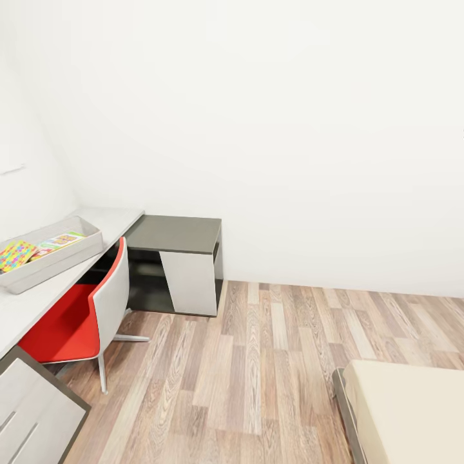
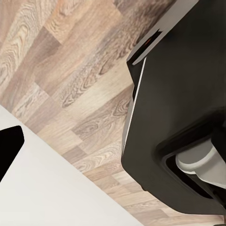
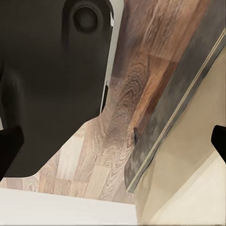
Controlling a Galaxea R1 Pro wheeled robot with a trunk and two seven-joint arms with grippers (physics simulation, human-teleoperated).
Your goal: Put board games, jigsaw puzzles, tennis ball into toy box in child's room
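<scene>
Two flat colourful boxes already lie inside the toy box (image 1: 78,249), the long grey tray on the pale table (image 1: 26,306) at the far left. One is a bright box with many little coloured squares (image 1: 16,255), and beside it lies a greenish one (image 1: 61,241); I cannot read what games or puzzles they are. So some of the tidying looks done, but I cannot tell how many toys are in the tray, because part of it is cut off at the edge. No tennis ball can be seen. A red and white chair (image 1: 84,309) stands tucked at the table, and a lower dark grey desk (image 1: 177,235) sits just past it by the wall. The corner of the bed (image 1: 412,412) shows at the near right, bare and beige, with no game on the part I can see. Wood floor (image 1: 270,361) lies between. Both wrist views look down at floor and the robot's dark body, with just black finger tips at the edges, so I cannot tell if either hand is open or closed, though nothing shows between the tips. The robot seems to be on its way between the bed and the table.
</scene>
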